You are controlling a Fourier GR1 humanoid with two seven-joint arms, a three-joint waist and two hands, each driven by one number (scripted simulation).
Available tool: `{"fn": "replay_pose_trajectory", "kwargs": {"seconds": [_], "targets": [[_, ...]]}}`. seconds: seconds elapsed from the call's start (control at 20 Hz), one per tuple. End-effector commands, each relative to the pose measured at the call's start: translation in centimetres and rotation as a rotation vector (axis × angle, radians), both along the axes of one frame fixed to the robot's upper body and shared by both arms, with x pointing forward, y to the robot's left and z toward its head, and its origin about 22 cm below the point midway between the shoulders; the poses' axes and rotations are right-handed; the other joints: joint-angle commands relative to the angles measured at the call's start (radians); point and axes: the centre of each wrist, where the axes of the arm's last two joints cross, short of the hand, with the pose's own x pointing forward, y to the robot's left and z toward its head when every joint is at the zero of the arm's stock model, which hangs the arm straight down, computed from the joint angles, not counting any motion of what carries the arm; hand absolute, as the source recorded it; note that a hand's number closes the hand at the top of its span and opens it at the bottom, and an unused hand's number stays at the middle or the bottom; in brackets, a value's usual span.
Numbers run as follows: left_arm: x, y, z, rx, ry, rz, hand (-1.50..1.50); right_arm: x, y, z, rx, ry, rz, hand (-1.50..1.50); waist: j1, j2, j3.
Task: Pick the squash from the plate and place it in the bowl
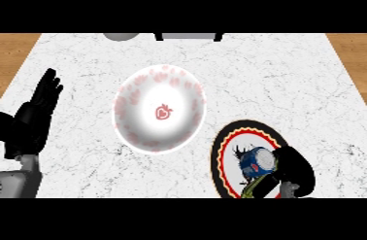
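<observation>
At the lower right of the frame, the right hand (pixel 292 170) is curled down over the plate (pixel 228 137), a dark round dish with a red and cream scalloped border, and its fingers close round the squash (pixel 256 162), which shows as a blue and pale rounded shape with a greenish end just above the plate's surface. The bowl (pixel 160 109), white with pink strawberry marks, sits at centre frame, just beside the plate on the marble counter (pixel 287 78). The left hand (pixel 34 115) rests open at the left edge, fingers straight and pointing up.
</observation>
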Motion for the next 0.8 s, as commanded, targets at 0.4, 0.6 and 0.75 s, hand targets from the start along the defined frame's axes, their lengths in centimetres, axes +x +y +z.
{"fn": "replay_pose_trajectory", "kwargs": {"seconds": [0.4,0.6,0.75], "targets": [[1.2,-1.1,0.1,0.004,-0.007,-0.057,0.0,1.2,10.6,2.0,-0.083,-0.148,0.337,1.5,0.074,0.018,0.017],[2.2,-3.9,0.8,-0.006,-0.03,-0.169,0.0,1.6,15.6,4.4,-0.13,-0.256,0.625,1.5,0.178,0.04,0.017],[2.6,-3.8,1.1,-0.002,-0.029,-0.171,0.0,1.8,18.3,6.7,-0.157,-0.349,0.678,1.5,0.185,0.033,0.016]]}}
